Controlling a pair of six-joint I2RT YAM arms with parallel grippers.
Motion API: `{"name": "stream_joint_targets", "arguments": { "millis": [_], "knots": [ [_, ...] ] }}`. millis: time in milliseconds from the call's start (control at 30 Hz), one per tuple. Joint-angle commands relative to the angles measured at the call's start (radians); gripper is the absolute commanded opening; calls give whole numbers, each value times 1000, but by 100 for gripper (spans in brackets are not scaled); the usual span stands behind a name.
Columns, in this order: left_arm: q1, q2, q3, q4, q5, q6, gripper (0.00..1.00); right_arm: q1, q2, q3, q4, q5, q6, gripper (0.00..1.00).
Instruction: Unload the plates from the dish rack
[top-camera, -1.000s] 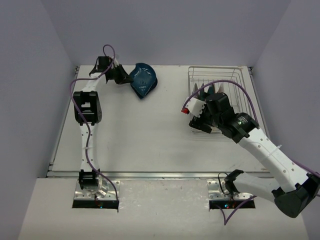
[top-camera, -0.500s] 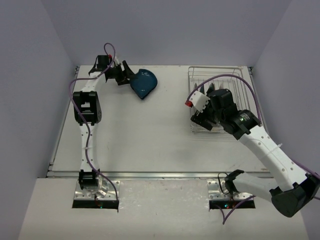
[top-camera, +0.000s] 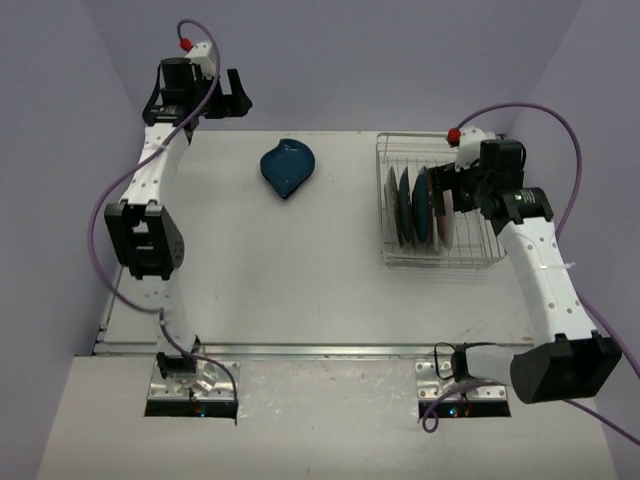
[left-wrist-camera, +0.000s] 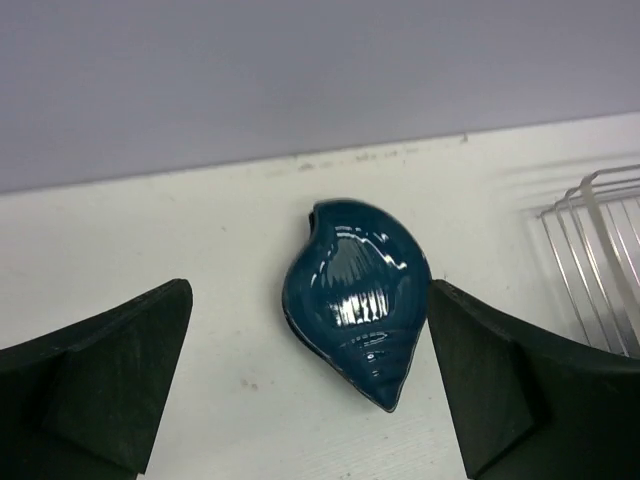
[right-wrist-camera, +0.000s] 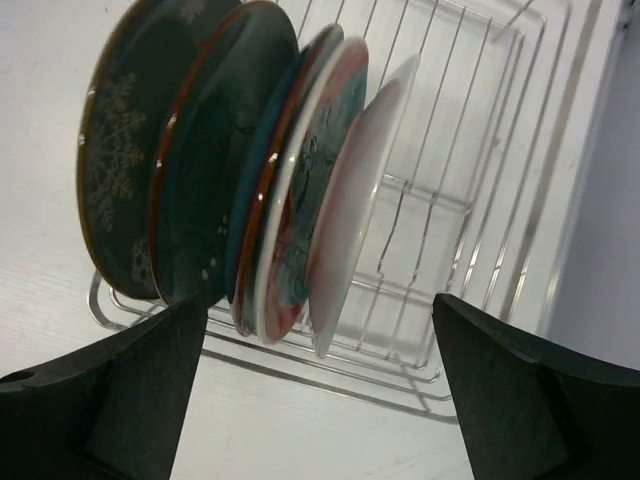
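The left pincer (top-camera: 236, 98) is hanging high over the table's (top-camera: 300, 290) far left corner, near the wall (left-wrist-camera: 300, 70). Its jaws are standing wide apart and holding nothing. The leaf dish (left-wrist-camera: 355, 290) is lying flat on the table, well apart from this pincer, below it and off to its right in the top view. In the left wrist view the dish is showing in the gap between the two fingers (left-wrist-camera: 100, 390), pointed end toward the camera, touching neither. It is sitting close to the far edge of the table, left of the rack (top-camera: 430, 138) and clear of it.

The right pincer (top-camera: 445, 183) is hovering over the rack, its jaws spread and gripping nothing. It is pointing at the plates (top-camera: 415, 205), which are standing on edge in a tight row in the rack's left half. In the right wrist view the row is showing between the two fingers (right-wrist-camera: 110, 400), beyond their tips; whether any finger is touching a plate, I cannot tell. From left to right in that view are standing a dark plate (right-wrist-camera: 115, 160) with a white pattern, a teal plate (right-wrist-camera: 215, 130), a red-rimmed plate (right-wrist-camera: 322, 190) and a pale plate (right-wrist-camera: 365, 180). The pale one is leaning a little away from the rest at its top. The rack is sitting at the table's far right.
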Motion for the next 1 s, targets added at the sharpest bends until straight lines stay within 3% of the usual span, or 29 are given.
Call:
{"name": "stream_joint_targets", "arguments": {
  "millis": [0,67,333,733,967],
  "knots": [
    [-18,-244,-143,21,-150,157,100,-120,96,55,20,-217,166,84],
    [-18,-328,-232,-29,-129,185,100,-174,147,77,20,-261,163,77],
    [-18,-517,-499,-31,-138,211,100,-192,241,126,-2,-355,134,70],
    [-18,-517,-495,-102,-170,205,100,-196,352,122,-19,-323,76,54],
    [-16,-493,-484,-140,-160,197,100,-222,382,177,-95,-437,118,28]
  ]
}}
